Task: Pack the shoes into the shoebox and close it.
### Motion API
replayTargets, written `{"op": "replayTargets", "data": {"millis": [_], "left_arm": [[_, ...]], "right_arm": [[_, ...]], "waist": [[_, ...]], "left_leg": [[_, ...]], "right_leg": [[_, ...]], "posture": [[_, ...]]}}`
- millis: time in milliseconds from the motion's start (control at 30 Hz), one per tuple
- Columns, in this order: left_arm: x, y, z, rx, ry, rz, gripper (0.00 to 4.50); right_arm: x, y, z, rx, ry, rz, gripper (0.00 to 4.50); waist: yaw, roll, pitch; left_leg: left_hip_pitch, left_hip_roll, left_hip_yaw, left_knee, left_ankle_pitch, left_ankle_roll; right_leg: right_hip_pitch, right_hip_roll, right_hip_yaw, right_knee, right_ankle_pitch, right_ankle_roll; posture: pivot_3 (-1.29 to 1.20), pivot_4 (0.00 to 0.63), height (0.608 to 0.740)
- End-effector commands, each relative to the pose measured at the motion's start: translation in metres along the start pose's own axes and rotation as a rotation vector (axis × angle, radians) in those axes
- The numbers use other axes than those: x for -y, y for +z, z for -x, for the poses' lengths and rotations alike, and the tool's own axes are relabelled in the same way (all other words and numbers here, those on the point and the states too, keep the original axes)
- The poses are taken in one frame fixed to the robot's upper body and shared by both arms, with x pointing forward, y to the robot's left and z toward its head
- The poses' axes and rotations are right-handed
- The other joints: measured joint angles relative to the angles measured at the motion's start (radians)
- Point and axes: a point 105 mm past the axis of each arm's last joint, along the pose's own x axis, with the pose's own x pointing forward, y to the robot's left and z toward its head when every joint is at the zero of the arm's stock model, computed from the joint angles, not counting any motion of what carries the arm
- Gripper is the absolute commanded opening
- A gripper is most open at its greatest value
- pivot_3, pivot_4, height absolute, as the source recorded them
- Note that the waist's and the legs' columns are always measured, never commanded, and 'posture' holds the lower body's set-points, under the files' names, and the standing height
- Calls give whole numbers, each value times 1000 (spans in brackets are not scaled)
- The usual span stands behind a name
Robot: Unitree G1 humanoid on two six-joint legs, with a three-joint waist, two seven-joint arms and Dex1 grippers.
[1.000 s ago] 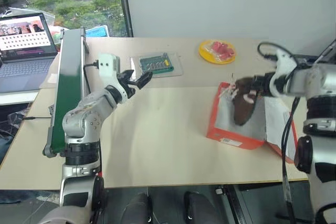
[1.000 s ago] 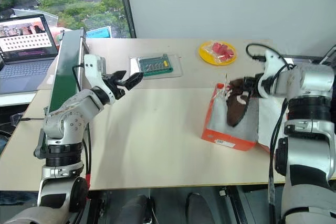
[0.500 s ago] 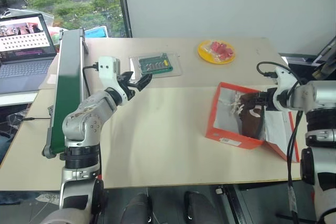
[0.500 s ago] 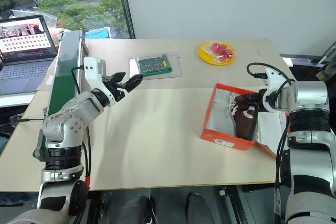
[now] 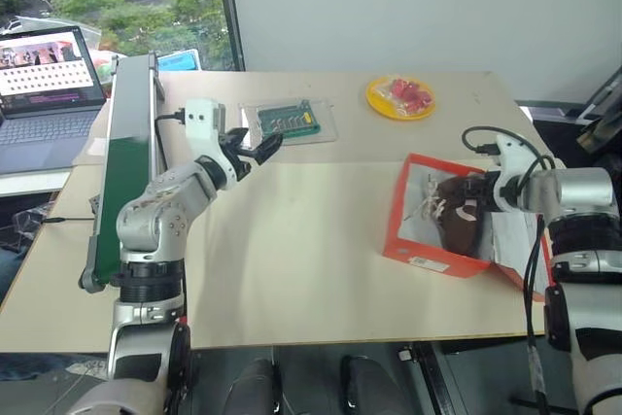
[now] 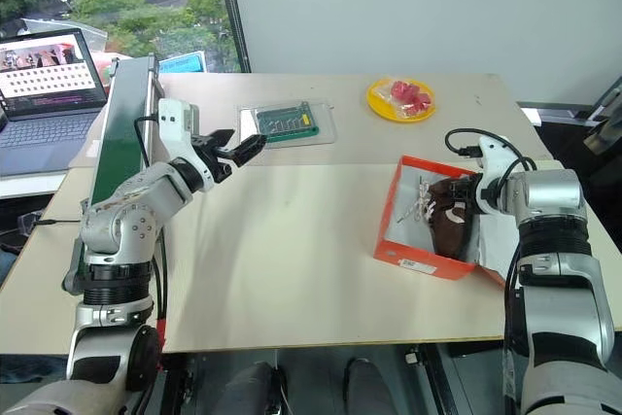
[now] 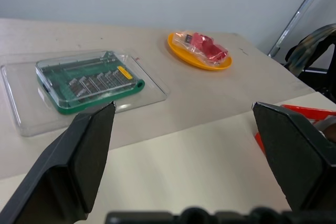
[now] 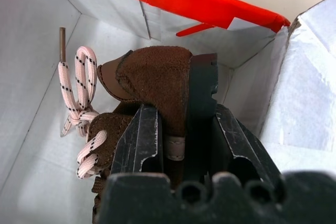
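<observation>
The shoebox (image 6: 428, 230) lies open near the table's right edge with one brown shoe (image 6: 450, 221) inside, pinched at the heel by the right gripper (image 8: 181, 145) (left gripper (image 7: 184, 145) spread wide, empty), so release and lid-closing remain.

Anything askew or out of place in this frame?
Nothing damaged or spilled. The shoe sits tilted in the open shoebox, pinched at the heel by the right claw, with its laces trailing loose.
</observation>
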Motion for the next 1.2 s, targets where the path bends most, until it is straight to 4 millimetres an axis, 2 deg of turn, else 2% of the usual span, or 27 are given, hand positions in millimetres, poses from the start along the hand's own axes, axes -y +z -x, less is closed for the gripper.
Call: {"op": "replayTargets", "data": {"millis": [33,167,200,300,467,600,733,833,867,933,1000,1100,1200], "left_arm": [[6,18,-2,53,-29,-48,4456],[8,17,-3,47,-37,-54,4456],[8,16,-3,46,-38,-55,4500],[8,14,-2,37,-39,-58,4500],[7,14,-2,35,-37,-59,4500],[7,15,-3,35,-36,-61,4500],[3,19,-2,49,-16,-71,4500],[-5,24,1,58,21,-88,4500],[-8,25,3,59,37,-103,4500],[-13,29,8,64,67,-131,4500],[-14,30,11,64,79,-148,4500],[-20,32,22,50,111,-205,4500],[-32,34,37,60,168,-195,4500]], "right_arm": [[2,-15,-8,-27,-4,-40,789],[6,-24,-13,-44,-17,-68,789],[6,-24,-13,-44,-18,-69,1693],[6,-20,-12,-31,-23,-70,2562],[1,-7,-9,7,-11,-63,4335],[-10,12,-1,59,16,-32,4431],[-23,40,19,149,56,4,4431],[-43,73,46,297,139,62,4431],[-51,89,59,398,150,137,4431],[-81,110,84,555,338,131,4431],[-98,114,95,594,472,115,4431],[-145,113,109,666,708,240,4431],[-171,96,98,604,815,276,4431]], "waist": [[-1,0,0],[0,-3,-2],[0,-3,-2],[2,-3,-2],[3,-3,-2],[1,-3,-2],[-1,-3,-2],[-2,-3,-2],[-2,-2,-2],[-1,-2,-1],[-1,-2,-1],[-1,-2,-1],[0,-2,-1]], "left_leg": [[0,0,0,0,0,0],[1,0,0,0,0,0],[1,0,0,0,0,0],[1,0,0,0,0,0],[-1,0,0,0,1,-1],[0,0,0,0,0,-1],[-1,0,-2,0,0,-1],[-1,0,-2,0,0,-1],[-1,0,-3,0,0,0],[-1,0,-3,-1,0,0],[-1,0,-3,-1,0,0],[-1,1,-3,0,0,0],[0,1,-3,0,0,0]], "right_leg": [[0,0,0,0,0,0],[1,0,0,0,0,0],[2,0,0,0,0,0],[2,0,0,0,0,0],[0,0,0,0,0,0],[0,0,0,0,0,0],[-1,0,0,1,0,0],[-2,0,1,1,0,0],[-2,0,1,1,0,0],[-3,0,1,1,0,0],[-2,0,1,1,0,0],[-2,0,0,1,0,0],[-2,0,0,2,0,0]], "posture": [[0,150,740],[0,150,740],[0,150,740],[0,150,740],[0,150,740],[0,150,740],[0,150,740],[0,150,740],[0,150,740],[0,150,740],[0,150,740],[0,150,740],[0,150,740]]}}
